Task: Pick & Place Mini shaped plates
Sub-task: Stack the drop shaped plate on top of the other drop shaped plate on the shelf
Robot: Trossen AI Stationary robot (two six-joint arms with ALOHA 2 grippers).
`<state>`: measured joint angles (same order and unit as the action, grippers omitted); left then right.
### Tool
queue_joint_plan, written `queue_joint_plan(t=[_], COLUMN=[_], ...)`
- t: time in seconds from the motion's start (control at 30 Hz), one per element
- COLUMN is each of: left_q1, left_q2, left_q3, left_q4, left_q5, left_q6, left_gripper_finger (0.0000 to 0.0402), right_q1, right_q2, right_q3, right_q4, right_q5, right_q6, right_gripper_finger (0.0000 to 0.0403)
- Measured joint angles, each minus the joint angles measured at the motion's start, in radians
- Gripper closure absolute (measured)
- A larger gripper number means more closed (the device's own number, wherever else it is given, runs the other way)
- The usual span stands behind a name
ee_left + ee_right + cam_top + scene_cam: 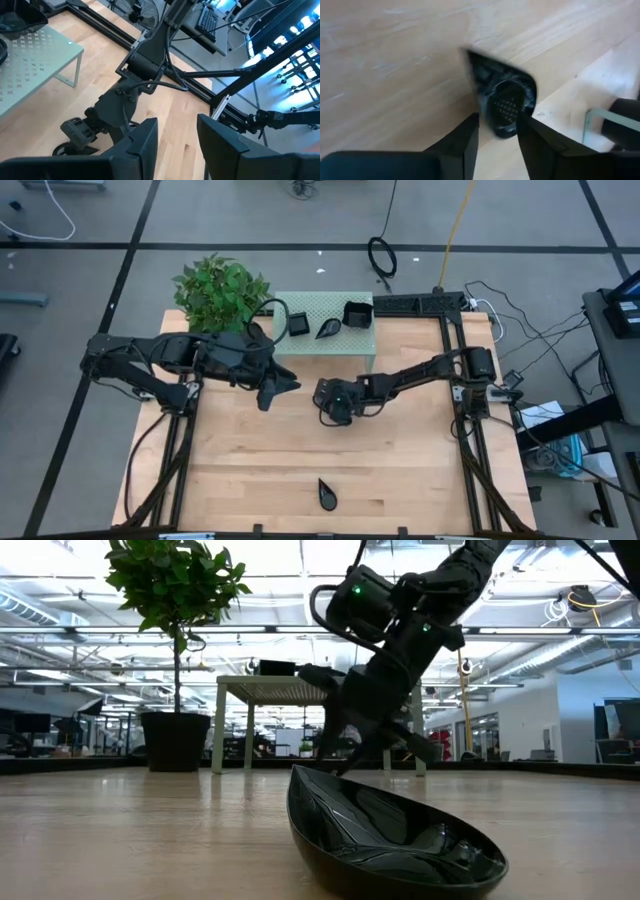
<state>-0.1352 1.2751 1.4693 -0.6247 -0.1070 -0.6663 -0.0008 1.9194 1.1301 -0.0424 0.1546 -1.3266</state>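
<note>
**Right tool over a half-hidden dish**

On your wooden surface point(300, 450), the small green stand point(330, 340) carries three black dishes. A teardrop plate point(327, 494) lies alone near the front edge. Your right tool point(497, 131) straddles a blurred teardrop plate point(502, 102), fingers parted, grip unclear. The left tool point(176, 145) hovers open, empty.

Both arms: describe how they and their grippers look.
The left arm and right arm are matte black, jointed, with black cables looping alongside. The left gripper and right gripper each have two flat, dark, blocky fingers. In the low view, a small green light glows on the right arm's wrist housing.
</note>
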Motion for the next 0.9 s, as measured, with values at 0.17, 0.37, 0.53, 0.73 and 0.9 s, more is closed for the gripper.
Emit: queue_joint_plan(t=[0.17,0.37,0.53,0.73,0.9], left_q1=[0.0,0.0,0.0,0.0,0.0], left_q2=[0.0,0.0,0.0,0.0,0.0], left_q3=[0.0,0.0,0.0,0.0,0.0], left_q4=[0.0,0.0,0.0,0.0,0.0], left_q5=[0.0,0.0,0.0,0.0,0.0], left_q6=[0.006,0.008,0.009,0.008,0.008], left_gripper_finger=[0.0261,0.0261,0.0261,0.0261,0.0261], right_q1=[0.003,0.014,0.031,0.057,0.07], right_q2=[0.0,-0.003,-0.003,-0.002,-0.016], right_q3=[-0.019,-0.048,-0.051,-0.052,-0.054], right_q4=[0.009,0.013,0.018,0.025,0.017], right_q5=[0.0,0.001,0.01,0.062,0.142], right_q6=[0.001,0.021,0.119,0.25,0.366], right_gripper_finger=[0.0326,0.0379,0.039,0.0401,0.0402])
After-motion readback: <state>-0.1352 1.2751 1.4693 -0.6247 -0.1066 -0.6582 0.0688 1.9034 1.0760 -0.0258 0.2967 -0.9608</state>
